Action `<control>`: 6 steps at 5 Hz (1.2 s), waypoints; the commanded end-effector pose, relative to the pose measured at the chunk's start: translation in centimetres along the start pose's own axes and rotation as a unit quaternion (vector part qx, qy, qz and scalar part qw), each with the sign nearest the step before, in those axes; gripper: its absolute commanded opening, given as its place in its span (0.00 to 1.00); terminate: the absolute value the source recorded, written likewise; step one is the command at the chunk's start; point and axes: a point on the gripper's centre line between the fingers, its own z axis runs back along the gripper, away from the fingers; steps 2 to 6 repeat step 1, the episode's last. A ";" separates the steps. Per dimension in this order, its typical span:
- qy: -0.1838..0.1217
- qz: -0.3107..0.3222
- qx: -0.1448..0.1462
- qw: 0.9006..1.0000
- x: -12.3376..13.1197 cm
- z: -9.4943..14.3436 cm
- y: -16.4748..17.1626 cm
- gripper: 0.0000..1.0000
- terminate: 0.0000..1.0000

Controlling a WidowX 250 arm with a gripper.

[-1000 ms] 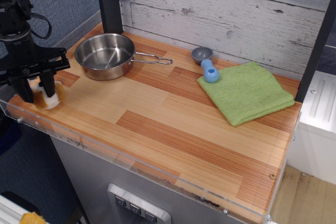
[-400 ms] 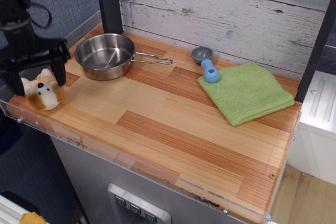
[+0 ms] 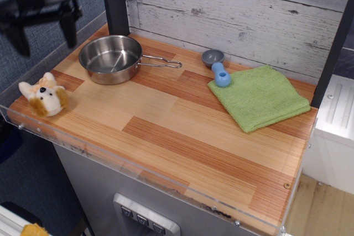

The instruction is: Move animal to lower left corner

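Plush toy set down in the lower left corner, claw lifted clear.

The small fluffy cream-and-orange plush animal (image 3: 43, 99) sits upright on the striped wood tabletop (image 3: 182, 131), near the clear acrylic rim at the lower left corner (image 3: 16, 115). The black gripper (image 3: 43, 26) hangs high above the table's left edge, well apart from the toy, blurred, its two fingers spread wide and pointing down, holding nothing. Judging the placement done, a good finish is a straight upward retreat that avoids the round steel pan (image 3: 110, 58).
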 end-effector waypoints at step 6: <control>-0.069 -0.051 -0.075 0.993 -1.2 6.6 -2.9 1.00 1.00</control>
